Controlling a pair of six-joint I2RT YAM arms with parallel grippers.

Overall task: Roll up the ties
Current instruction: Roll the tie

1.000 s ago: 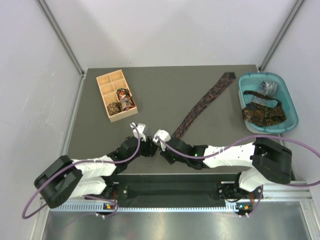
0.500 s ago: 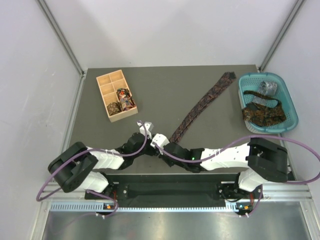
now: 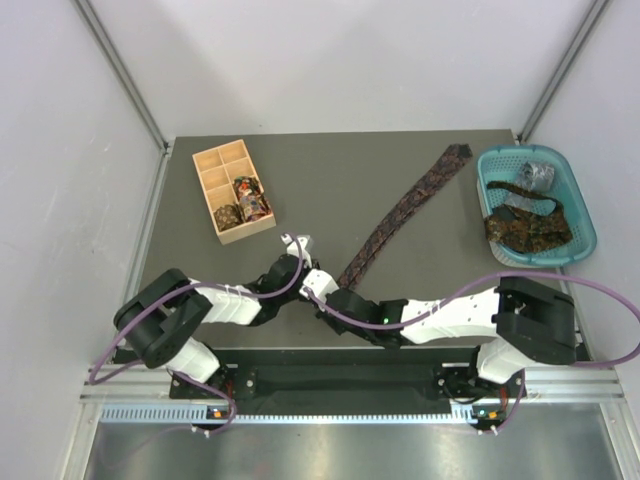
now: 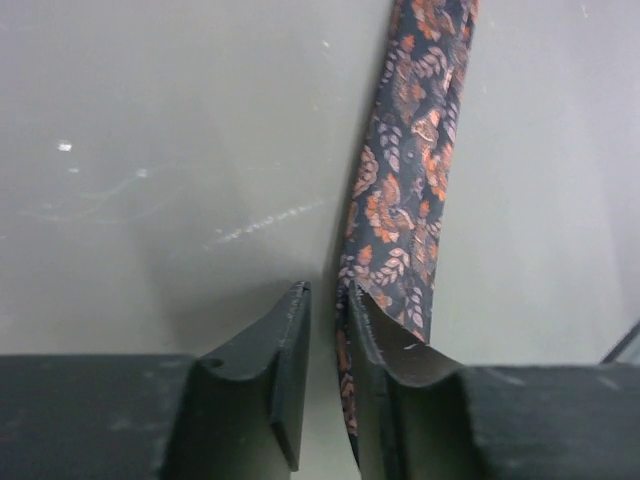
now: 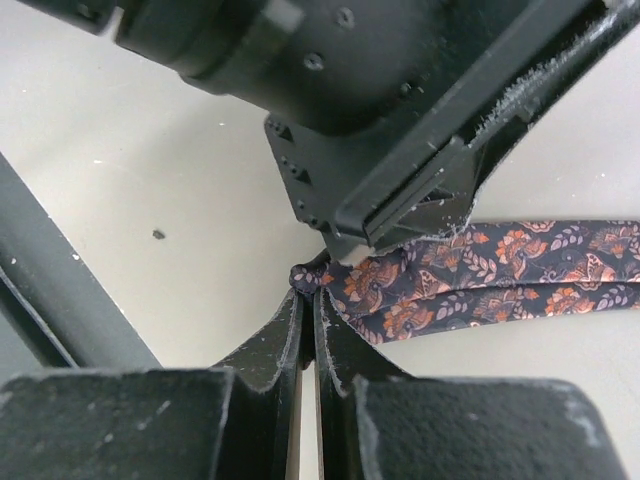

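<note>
A long maroon-brown paisley tie (image 3: 410, 205) lies flat and diagonal on the table, its narrow end near my grippers. My right gripper (image 3: 320, 285) is shut on the tip of that end; in the right wrist view the pinched tip (image 5: 305, 278) bunches between its fingers (image 5: 308, 300), and the tie (image 5: 480, 280) runs off right. My left gripper (image 3: 298, 244) sits just beyond it, over the same end. In the left wrist view its jaws (image 4: 325, 300) stand slightly apart, with the tie's (image 4: 400, 200) edge in the gap against the right finger.
A tan wooden compartment box (image 3: 245, 233) at the back left holds two rolled ties (image 3: 240, 205). A teal basket (image 3: 585, 215) at the right edge holds a grey tie (image 3: 535, 177) and a dark orange-speckled tie (image 3: 525, 228). The left gripper's body (image 5: 400, 100) hangs close above the right fingers.
My left gripper has moved to the right, onto the tie's narrow end. My right gripper has stayed in place, still at the tie's tip.
</note>
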